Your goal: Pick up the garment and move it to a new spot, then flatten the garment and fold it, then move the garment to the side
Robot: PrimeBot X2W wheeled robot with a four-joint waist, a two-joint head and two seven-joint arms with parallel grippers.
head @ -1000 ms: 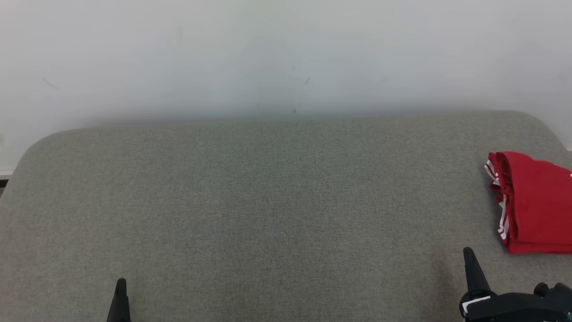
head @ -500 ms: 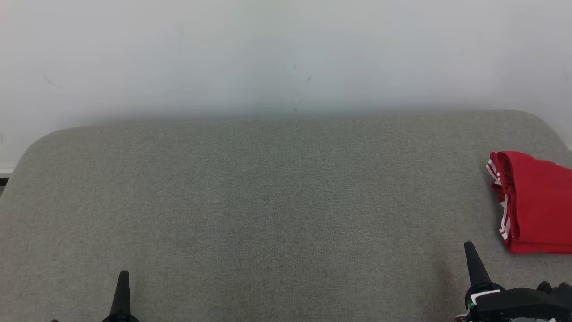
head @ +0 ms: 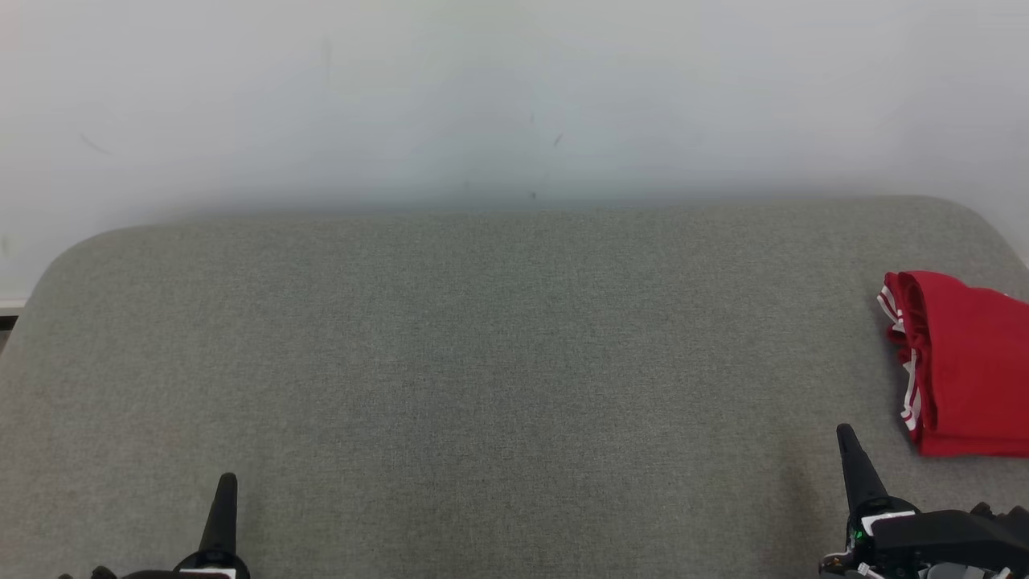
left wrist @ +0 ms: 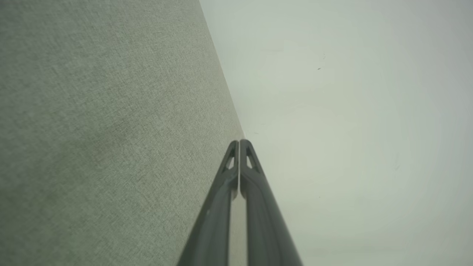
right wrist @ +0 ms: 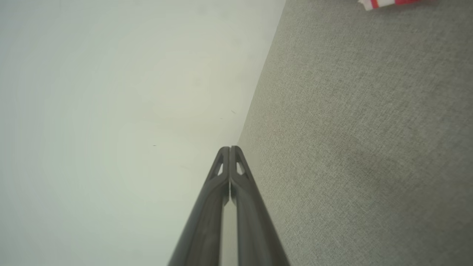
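Note:
The garment (head: pixel 965 366) is red with white stripes along its edge and lies folded at the far right of the grey fabric surface (head: pixel 498 362); a striped corner of the garment (right wrist: pixel 384 3) shows at the top of the right wrist view. My right gripper (head: pixel 846 434) is shut and empty, standing left of and nearer than the garment, apart from it. My left gripper (head: pixel 228 482) is shut and empty at the lower left. The wrist views show each pair of fingers pressed together: left gripper (left wrist: pixel 239 142), right gripper (right wrist: pixel 229 149).
A pale wall (head: pixel 514 96) rises behind the grey surface's rounded far edge. A strip of floor and baseboard (head: pixel 8 310) shows at the far left.
Both grippers have risen a little further into the head view, fingers pointing up. The garment has stayed where it lay.

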